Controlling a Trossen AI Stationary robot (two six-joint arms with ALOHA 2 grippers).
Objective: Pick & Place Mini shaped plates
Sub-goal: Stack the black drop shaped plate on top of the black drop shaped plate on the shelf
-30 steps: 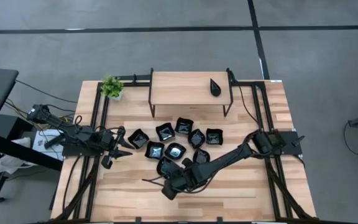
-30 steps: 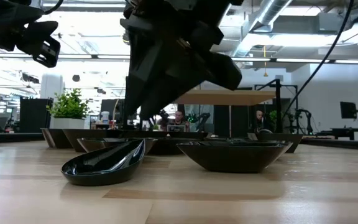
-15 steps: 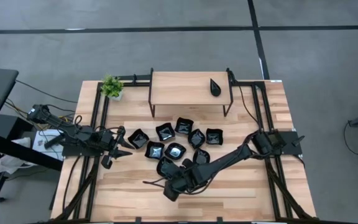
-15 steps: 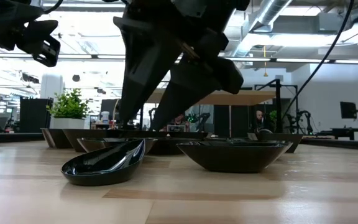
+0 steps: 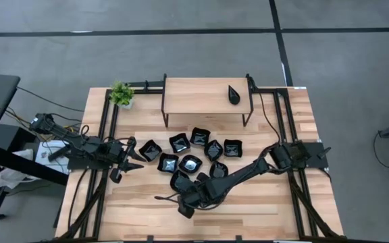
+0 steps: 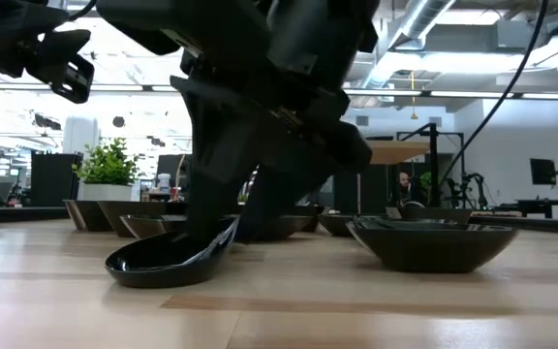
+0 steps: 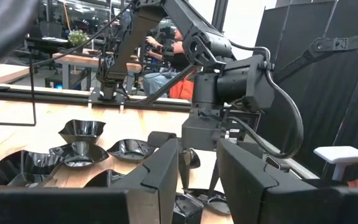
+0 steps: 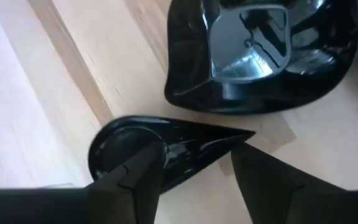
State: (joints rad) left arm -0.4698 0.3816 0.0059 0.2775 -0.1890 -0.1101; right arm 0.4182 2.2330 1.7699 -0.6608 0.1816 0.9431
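Right gripper (image 8: 191, 171) has dropped onto the teardrop plate (image 8: 160, 149) at the cluster's near edge, fingers spread astride its rim, not yet closed; grasp looks imminent; left gripper (image 5: 132, 162) idles parted at left.

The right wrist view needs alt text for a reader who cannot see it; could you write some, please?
The right claw hangs open over a black teardrop plate on the wooden table, one finger on either side of it. A squarish black plate lies just beyond.

Glossy black plates, pale wood.
Mini shaped plates (image 5: 191, 162) black w/ silvery glints; table (image 5: 262, 209) light striped wood; plant (image 5: 121, 93) green.
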